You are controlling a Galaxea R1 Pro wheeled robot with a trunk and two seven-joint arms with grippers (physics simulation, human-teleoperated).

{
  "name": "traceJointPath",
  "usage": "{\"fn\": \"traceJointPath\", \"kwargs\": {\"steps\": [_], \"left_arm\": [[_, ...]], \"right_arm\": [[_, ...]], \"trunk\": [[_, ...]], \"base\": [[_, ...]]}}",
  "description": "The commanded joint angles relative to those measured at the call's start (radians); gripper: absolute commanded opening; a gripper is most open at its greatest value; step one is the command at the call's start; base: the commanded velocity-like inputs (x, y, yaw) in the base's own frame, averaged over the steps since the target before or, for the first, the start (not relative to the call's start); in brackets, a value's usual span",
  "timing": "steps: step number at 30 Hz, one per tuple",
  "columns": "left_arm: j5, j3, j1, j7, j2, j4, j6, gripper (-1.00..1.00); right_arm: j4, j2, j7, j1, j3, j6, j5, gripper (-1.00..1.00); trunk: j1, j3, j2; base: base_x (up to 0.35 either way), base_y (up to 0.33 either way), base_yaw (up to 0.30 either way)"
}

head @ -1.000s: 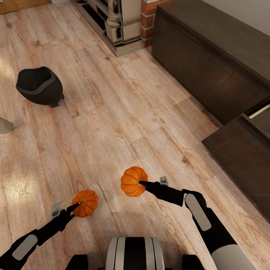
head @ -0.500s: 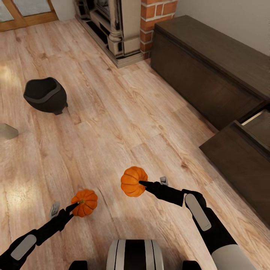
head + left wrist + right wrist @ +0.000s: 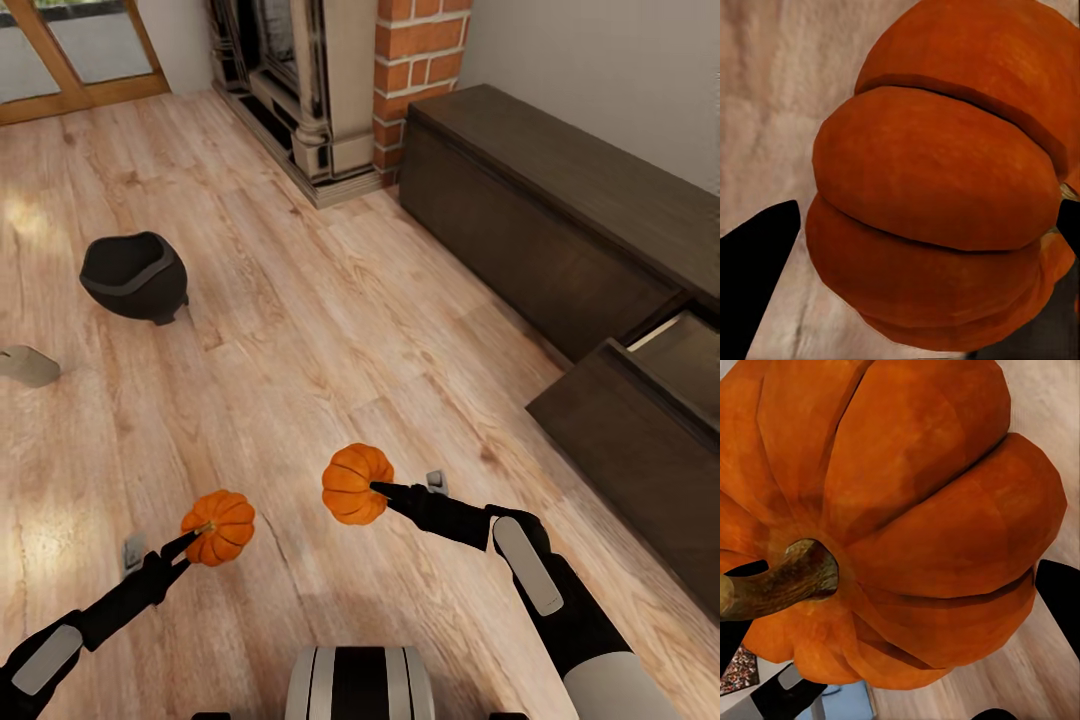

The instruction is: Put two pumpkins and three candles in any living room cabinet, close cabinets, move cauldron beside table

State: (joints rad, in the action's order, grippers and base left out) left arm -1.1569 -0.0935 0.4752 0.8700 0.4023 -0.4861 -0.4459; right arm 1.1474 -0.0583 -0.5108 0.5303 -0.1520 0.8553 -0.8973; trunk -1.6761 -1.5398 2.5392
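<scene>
While both pumpkins are carried above the wooden floor (image 3: 300,300), the step in hand is, as I judge it, to bring them to the cabinet (image 3: 560,210) and lower them into its pulled-out drawer (image 3: 690,350).

One pumpkin (image 3: 357,484) sits in the right gripper (image 3: 378,489), which is closed on it; in the right wrist view the pumpkin (image 3: 892,517) has its yellowish stem (image 3: 780,577) turned toward the camera, with dark fingertips (image 3: 1061,592) at its sides. The other pumpkin (image 3: 218,527) is held in the left gripper (image 3: 195,537), also closed on it, and in the left wrist view its ribbed side (image 3: 937,187) lies between the two dark fingertips (image 3: 754,262).

The open drawer lies ahead of the right gripper and well to its outer side. To do the step well, I would bring the base nearer first, keep both grips firm during the drive, then pass each pumpkin over the tall drawer front (image 3: 640,460) before releasing it low. A round pumpkin can roll, so it should be set down gently.

Inside the drawer I see a pale edge and a brown bottom; whether it holds anything, I cannot tell. The cauldron (image 3: 134,275) stands on the floor far ahead of the left gripper, and its wide mouth looks empty.
</scene>
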Motion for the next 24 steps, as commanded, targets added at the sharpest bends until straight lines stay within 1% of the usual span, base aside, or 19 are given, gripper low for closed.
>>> {"fn": "traceJointPath", "kwargs": {"steps": [1,10,15,24], "left_arm": [[-0.007,-0.005,0.0,0.004,0.001,0.001,-0.006,-1.0],[-0.007,-0.005,0.0,0.007,0.001,0.001,-0.007,-1.0],[-0.007,-0.006,0.0,0.007,0.001,0.001,-0.007,-1.0],[-0.009,-0.005,0.0,0.007,0.001,0.001,-0.007,-1.0]], "right_arm": [[0.0,0.0,-0.003,0.0,-0.001,0.002,0.001,-1.0],[-0.002,-0.001,-0.004,0.0,0.0,0.001,0.0,-1.0],[-0.019,-0.001,-0.005,0.0,0.0,0.001,0.0,-1.0],[-0.023,-0.001,-0.005,0.0,0.0,0.001,0.0,-1.0]], "trunk": [[0.001,0.003,0.0],[0.005,0.039,-0.002],[0.007,0.064,-0.003],[0.011,0.109,-0.005]], "base": [[0.0,0.0,0.0],[0.0,0.0,-0.023],[0.0,0.0,-0.185],[0.0,0.0,-0.211]]}}
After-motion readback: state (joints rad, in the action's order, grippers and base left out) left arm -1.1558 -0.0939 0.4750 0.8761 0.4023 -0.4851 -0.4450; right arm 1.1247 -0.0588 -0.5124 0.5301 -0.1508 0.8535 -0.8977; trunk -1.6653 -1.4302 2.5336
